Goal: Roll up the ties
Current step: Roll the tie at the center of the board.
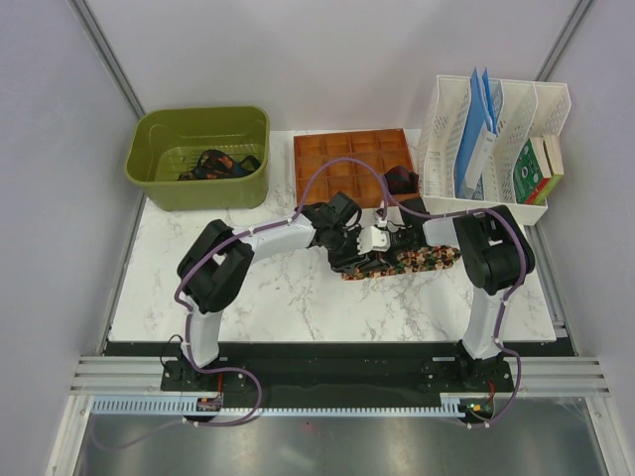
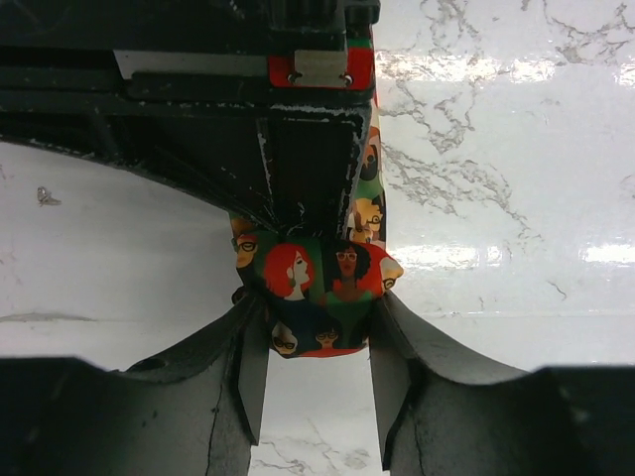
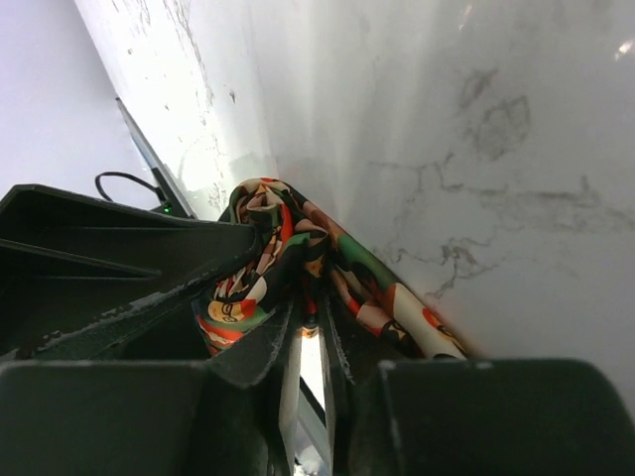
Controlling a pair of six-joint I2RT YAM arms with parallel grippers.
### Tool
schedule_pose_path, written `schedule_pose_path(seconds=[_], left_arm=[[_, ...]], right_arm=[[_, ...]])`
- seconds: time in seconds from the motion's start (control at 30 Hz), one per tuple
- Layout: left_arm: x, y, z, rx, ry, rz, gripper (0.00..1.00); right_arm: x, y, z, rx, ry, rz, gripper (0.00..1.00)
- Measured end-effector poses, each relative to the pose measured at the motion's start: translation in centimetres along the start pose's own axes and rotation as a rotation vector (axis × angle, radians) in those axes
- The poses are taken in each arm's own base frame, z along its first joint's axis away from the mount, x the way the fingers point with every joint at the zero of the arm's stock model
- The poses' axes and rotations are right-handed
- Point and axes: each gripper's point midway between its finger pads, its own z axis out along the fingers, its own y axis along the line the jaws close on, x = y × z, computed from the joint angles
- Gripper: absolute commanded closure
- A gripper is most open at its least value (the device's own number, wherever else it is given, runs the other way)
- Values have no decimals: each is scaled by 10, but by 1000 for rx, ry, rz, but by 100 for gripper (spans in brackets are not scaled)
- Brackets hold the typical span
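The speckled tie [image 1: 422,259] lies across the marble table in front of the right arm, its left end bunched into a roll. My left gripper [image 1: 349,248] grips that rolled end; in the left wrist view the roll [image 2: 313,283] sits between my left gripper's [image 2: 316,319] fingers. My right gripper [image 1: 382,241] meets it from the right, and in the right wrist view my right gripper [image 3: 310,309] is pinched nearly closed on a fold of the tie [image 3: 268,258]. Darker ties [image 1: 216,164] lie in the green bin. One dark roll [image 1: 400,179] sits in the brown tray.
A green bin [image 1: 198,190] stands at the back left. A brown compartment tray [image 1: 337,169] is at the back centre. A white file organizer [image 1: 496,203] with blue folders and boxes stands at the back right, close behind the right arm.
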Motion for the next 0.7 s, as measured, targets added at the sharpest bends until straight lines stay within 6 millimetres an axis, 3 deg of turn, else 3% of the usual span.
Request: schedule_pose_path(seconds=[0.4,0.7], left_arm=[[-1,3,6,0,8,29,68],[-8,3,12,0,5,75,70]], right_arm=[[-5,-3,-28,94,-14,-17,48],[-4,-6,-44,123,-22,-22,43]])
